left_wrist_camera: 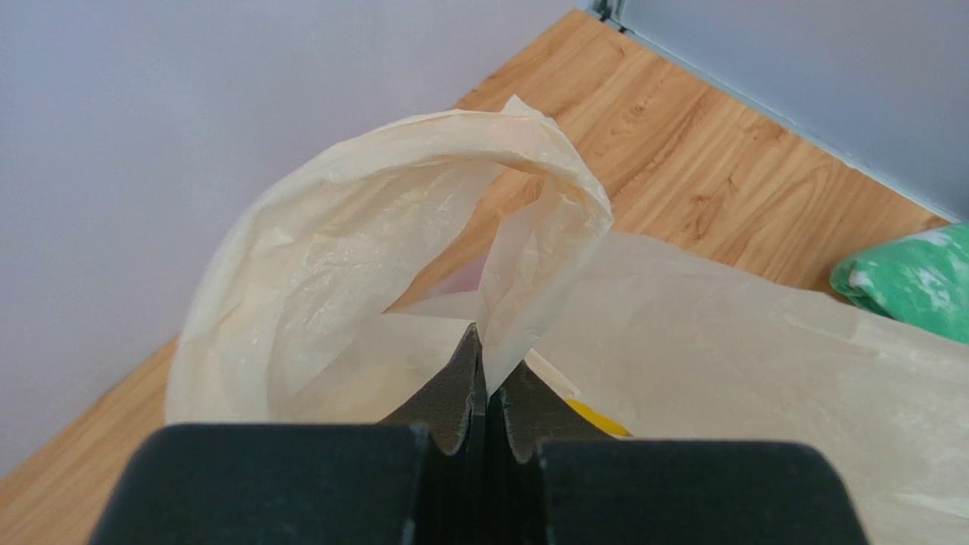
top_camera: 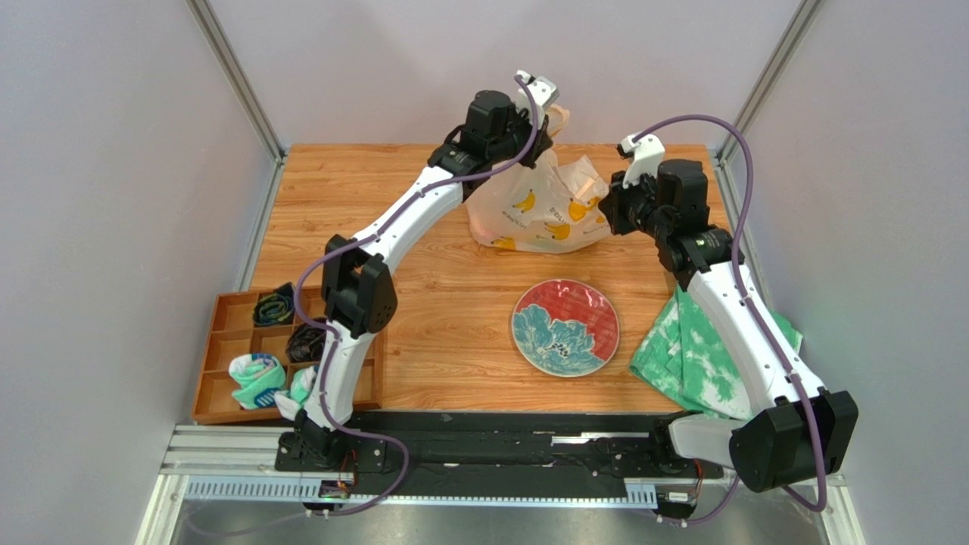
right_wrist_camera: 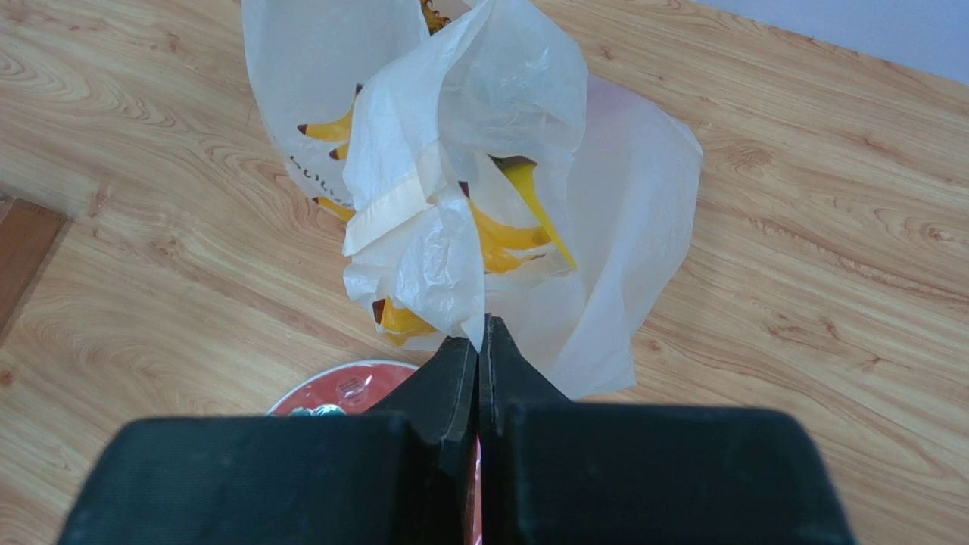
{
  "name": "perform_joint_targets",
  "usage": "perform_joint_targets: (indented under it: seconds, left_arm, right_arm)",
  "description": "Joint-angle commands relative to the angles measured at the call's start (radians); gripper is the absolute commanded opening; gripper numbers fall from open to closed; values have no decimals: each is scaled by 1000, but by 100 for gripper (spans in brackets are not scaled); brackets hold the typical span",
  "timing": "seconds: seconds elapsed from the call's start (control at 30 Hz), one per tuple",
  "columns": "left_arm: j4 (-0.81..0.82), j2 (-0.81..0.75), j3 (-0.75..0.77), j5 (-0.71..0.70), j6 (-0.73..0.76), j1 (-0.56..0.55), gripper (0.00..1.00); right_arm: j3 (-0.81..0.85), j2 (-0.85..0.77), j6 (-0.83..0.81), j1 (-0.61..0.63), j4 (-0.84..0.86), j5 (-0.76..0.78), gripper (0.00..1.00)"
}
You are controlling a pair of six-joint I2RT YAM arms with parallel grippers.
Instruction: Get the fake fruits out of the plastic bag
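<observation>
Pale grey walls box in a wooden table point(top_camera: 432, 307), and the plastic bag point(top_camera: 535, 210) stands at its 12 o'clock. The left gripper point(left_wrist_camera: 487, 366) is clamped on one loop handle point(left_wrist_camera: 375, 227), raised at the bag's 12 o'clock. The right gripper point(right_wrist_camera: 480, 337) pinches crumpled film at the bag's 3 o'clock. Held from two sides like this, the mouth can likely be spread. The fake fruits are partly visible inside. A floral plate point(top_camera: 565, 327) sits at the bag's 6 o'clock, probably to receive them.
</observation>
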Motion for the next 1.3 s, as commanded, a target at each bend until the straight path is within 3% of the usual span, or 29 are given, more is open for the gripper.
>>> perform_joint_targets:
  seconds: [0.0, 0.13, 0.17, 0.27, 0.3, 0.4, 0.5, 0.53, 0.6, 0.63, 0.7, 0.73, 0.87, 0.9, 0.93, 0.97, 1.0, 1.03, 1.17, 1.27]
  left_arm:
    - [68, -27, 120, -18, 53, 23, 0]
    - [96, -21, 273, 1, 135, 132, 0]
    - [96, -13, 301, 18, 151, 152, 0]
    - [107, 28, 396, 32, 213, 203, 0]
    - [119, 36, 410, 34, 256, 211, 0]
    - [124, 13, 421, 52, 296, 212, 0]
    - [30, -90, 362, 154, 284, 223, 0]
    - [-38, -174, 270, 190, 278, 226, 0]
    - [-95, -333, 121, 268, 264, 229, 0]
    - [-134, -392, -65, 290, 258, 229, 0]
    - [-165, -516, -268, 390, 244, 229, 0]
    - [-181, -636, -456, 409, 232, 227, 0]
    - [-208, -895, -822, 449, 130, 226, 0]
    - [-214, -964, -876, 443, 101, 226, 0]
    - [-218, -998, -986, 436, 100, 226, 0]
    - [-226, -1027, -1042, 410, 112, 226, 0]
    - [-229, -1080, -1091, 375, 113, 226, 0]
    - [-225, -1104, -1167, 342, 98, 226, 0]
    - [-205, -1168, -1226, 370, 81, 226, 0]
    - [-171, -1176, -1251, 344, 44, 226, 0]
  right_arm:
    - [96, 83, 9, -12, 74, 6, 0]
    - [471, 382, -40, -27, 68, 38, 0]
    - [706, 547, -40, -32, 54, 40, 0]
    - [1070, 779, -17, -50, 4, 70, 0]
    - [1278, 895, -20, -52, -22, 81, 0]
    - [1461, 959, -22, -52, -56, 66, 0]
    - [1226, 808, -29, -53, -9, 35, 0]
    - [1004, 680, -37, -52, 12, -1, 0]
    - [740, 537, -77, -52, 78, -50, 0]
    - [526, 419, -92, -52, 82, -58, 0]
    - [381, 337, -108, -48, 18, -65, 0]
    - [265, 299, -112, -48, -22, -78, 0]
    - [37, 139, -117, -45, -164, -121, 1]
    - [14, 125, -111, -45, -196, -112, 9]
    - [0, 116, -102, -42, -217, -92, 33]
    - [4, 107, -86, -41, -240, -47, 81]
    - [25, 100, -77, -30, -286, 56, 86]
    - [65, 96, -87, -32, -315, 61, 87]
    - [338, 82, -166, 5, -424, -63, 92]
    - [509, 109, -228, 92, -432, -205, 85]
